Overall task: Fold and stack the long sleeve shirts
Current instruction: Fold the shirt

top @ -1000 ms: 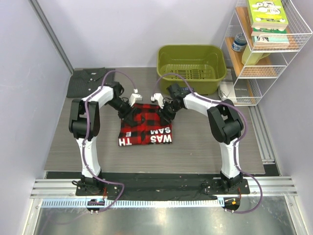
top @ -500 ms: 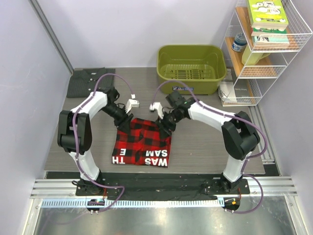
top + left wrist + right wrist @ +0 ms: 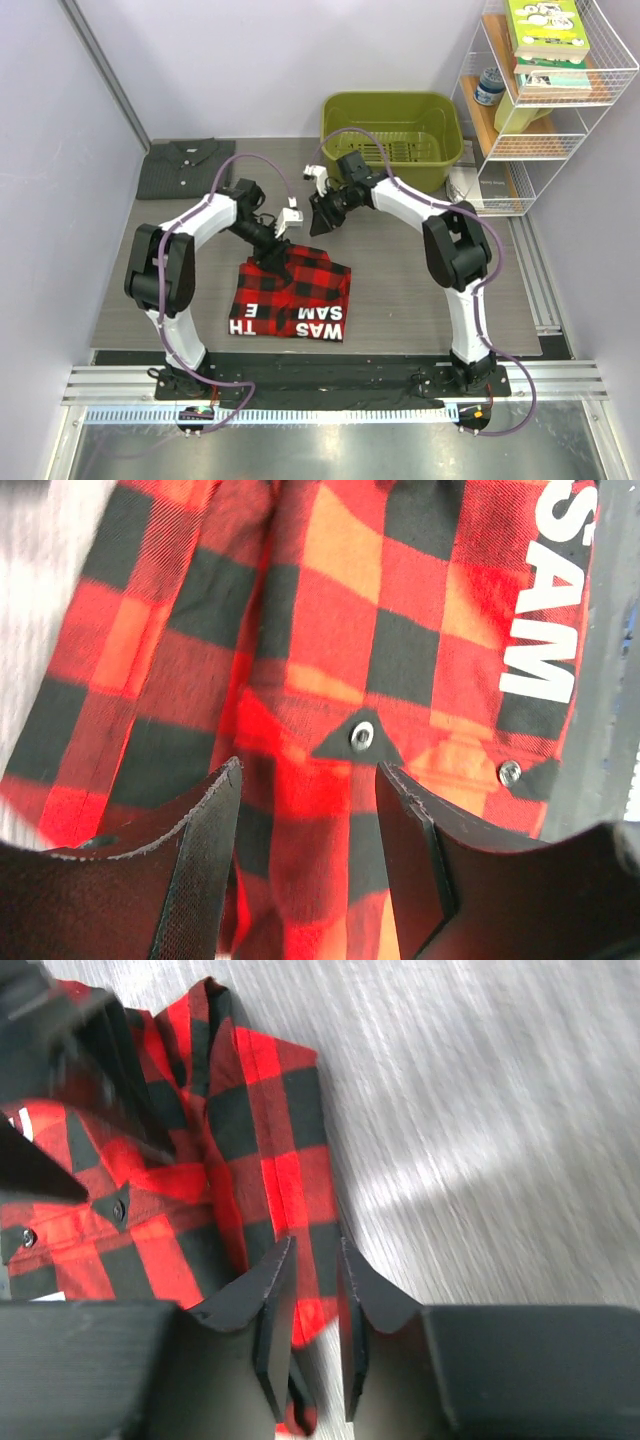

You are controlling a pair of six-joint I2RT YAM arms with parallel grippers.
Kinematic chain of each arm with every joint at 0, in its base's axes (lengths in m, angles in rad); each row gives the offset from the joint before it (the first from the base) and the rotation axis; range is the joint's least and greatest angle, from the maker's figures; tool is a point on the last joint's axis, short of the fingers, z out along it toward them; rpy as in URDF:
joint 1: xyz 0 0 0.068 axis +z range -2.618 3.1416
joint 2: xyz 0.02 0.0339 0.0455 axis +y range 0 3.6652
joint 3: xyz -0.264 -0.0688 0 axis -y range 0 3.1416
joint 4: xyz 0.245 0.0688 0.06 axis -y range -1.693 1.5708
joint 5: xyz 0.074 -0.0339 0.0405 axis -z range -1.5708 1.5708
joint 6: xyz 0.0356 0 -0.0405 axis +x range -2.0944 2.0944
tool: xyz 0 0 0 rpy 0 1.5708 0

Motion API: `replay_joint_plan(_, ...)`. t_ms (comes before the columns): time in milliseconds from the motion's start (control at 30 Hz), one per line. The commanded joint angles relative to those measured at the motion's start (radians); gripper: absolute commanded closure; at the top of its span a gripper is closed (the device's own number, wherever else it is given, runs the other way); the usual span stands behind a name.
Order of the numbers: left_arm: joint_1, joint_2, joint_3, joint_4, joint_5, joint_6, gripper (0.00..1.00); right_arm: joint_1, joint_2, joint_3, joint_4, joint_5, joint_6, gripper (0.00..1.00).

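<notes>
Once the plaid shirt (image 3: 292, 298) was folded, the right gripper (image 3: 315, 1250) was withdrawn.
It is narrowed, seemingly empty; the left gripper (image 3: 305, 775) is held wide.

I see the red-and-black plaid shirt (image 3: 292, 300) folded flat at centre, white lettering nearest me; the charcoal shirt (image 3: 180, 168) lies folded, far left.

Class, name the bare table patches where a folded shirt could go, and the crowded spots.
Bare: right of the plaid shirt, before the green basin; between the grey shirt and the basin. Crowded: the plaid shirt's far edge, by left fingers and right fingers.
</notes>
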State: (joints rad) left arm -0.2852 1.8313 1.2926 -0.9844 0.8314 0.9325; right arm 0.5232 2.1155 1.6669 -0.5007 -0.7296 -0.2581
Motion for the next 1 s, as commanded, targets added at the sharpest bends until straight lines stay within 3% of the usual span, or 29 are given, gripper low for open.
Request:
replay_joint_plan(0, -0.037, -0.035, -0.010, 0.122, -0.008, 0.011, 0.44, 0.034, 0.044, 0.076, 0.025, -0.053, -0.001, 0.73)
replay_joint_plan(267, -0.065, -0.027, -0.012, 0.107, -0.028, 0.058, 0.52, 0.060, 0.167, 0.100, 0.025, -0.067, -0.046, 0.75)
replay_joint_plan(500, -0.083, 0.011, 0.033, 0.001, -0.043, 0.134, 0.54, 0.060, 0.231, 0.149, -0.015, -0.045, -0.115, 0.75)
replay_joint_plan(600, -0.085, 0.011, 0.060, -0.029, -0.040, 0.155, 0.67, 0.060, 0.232, 0.149, -0.028, -0.050, -0.136, 0.75)
replay_joint_plan(633, -0.085, 0.006, 0.066, -0.037, -0.032, 0.160, 0.77, 0.060, 0.230, 0.148, -0.035, -0.050, -0.141, 0.75)
replay_joint_plan(800, -0.083, -0.046, 0.080, -0.066, 0.058, 0.241, 0.99, 0.058, 0.227, 0.142, -0.059, -0.053, -0.176, 0.75)
replay_joint_plan(967, -0.085, -0.060, 0.103, -0.065, 0.097, 0.267, 1.00, 0.054, 0.227, 0.142, -0.071, -0.065, -0.190, 0.75)
